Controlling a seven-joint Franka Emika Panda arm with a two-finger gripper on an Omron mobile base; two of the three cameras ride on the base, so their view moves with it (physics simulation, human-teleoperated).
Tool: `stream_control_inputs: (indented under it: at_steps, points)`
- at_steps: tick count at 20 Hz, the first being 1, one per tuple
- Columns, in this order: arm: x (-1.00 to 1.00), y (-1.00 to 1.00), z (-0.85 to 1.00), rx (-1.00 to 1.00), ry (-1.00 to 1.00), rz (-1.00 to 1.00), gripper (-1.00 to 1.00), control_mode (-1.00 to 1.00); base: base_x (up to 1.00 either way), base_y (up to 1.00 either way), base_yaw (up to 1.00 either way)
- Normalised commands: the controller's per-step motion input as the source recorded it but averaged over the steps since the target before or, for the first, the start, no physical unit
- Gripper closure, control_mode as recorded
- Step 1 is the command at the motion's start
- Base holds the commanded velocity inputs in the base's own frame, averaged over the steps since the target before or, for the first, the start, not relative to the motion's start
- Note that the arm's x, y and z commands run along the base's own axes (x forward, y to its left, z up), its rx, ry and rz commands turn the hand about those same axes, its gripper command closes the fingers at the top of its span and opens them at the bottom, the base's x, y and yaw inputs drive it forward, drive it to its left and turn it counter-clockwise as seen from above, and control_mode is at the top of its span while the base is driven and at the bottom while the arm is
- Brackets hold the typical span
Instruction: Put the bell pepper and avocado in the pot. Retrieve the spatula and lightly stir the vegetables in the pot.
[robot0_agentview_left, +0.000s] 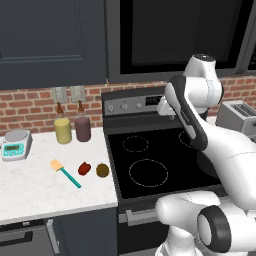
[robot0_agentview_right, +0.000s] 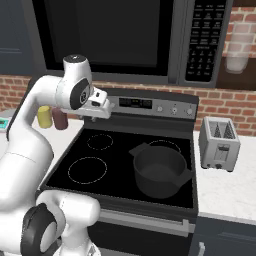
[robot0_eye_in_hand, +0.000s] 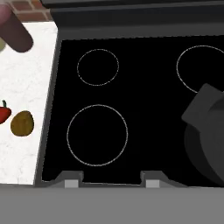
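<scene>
Scale: a small digital kitchen scale sits at the far left of the white desk.
Canisters: a yellow one and a dark maroon one stand side by side before the red brick wall.
Spatula: the spatula lies flat on the desk, yellow-orange blade toward 10 o'clock, teal handle toward 4 o'clock.
Bell pepper: the bell pepper rests just right of the spatula handle, apart from it.
Avocado: the avocado sits just beside the pepper at 3 o'clock, near the desk's right edge.
Tool: the tool hangs above the black stovetop with its tips partly apart, holding nothing and touching nothing; in the hand view the front left burner ring lies at 12 o'clock of the tips.
Pot: the pot stands on the stove's front right, its stubby handle toward 10 o'clock.
Toaster: a silver toaster stands on the desk right of the stove.
Room: a dark microwave hangs above the stove.
</scene>
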Motion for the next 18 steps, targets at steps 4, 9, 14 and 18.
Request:
stream_control_inputs:
  at_steps: [4, 9, 14, 18]
  points:
    - [-0.23, 0.00, 0.00, 0.00, -0.09, 0.00, -1.00, -1.00, 0.00, 0.00, 0.00]
    - [-0.90, 0.09, -0.05, 0.00, -0.15, 0.02, -1.00, -1.00, 0.00, 0.00, 0.00]
    - [-0.77, 0.57, -0.15, -0.03, -0.05, 0.09, -1.00, -1.00, 0.00, 0.00, 0.00]
    - [-0.21, 0.90, -0.36, -0.10, 0.00, 0.06, -1.00, -1.00, 0.00, 0.00, 0.00]
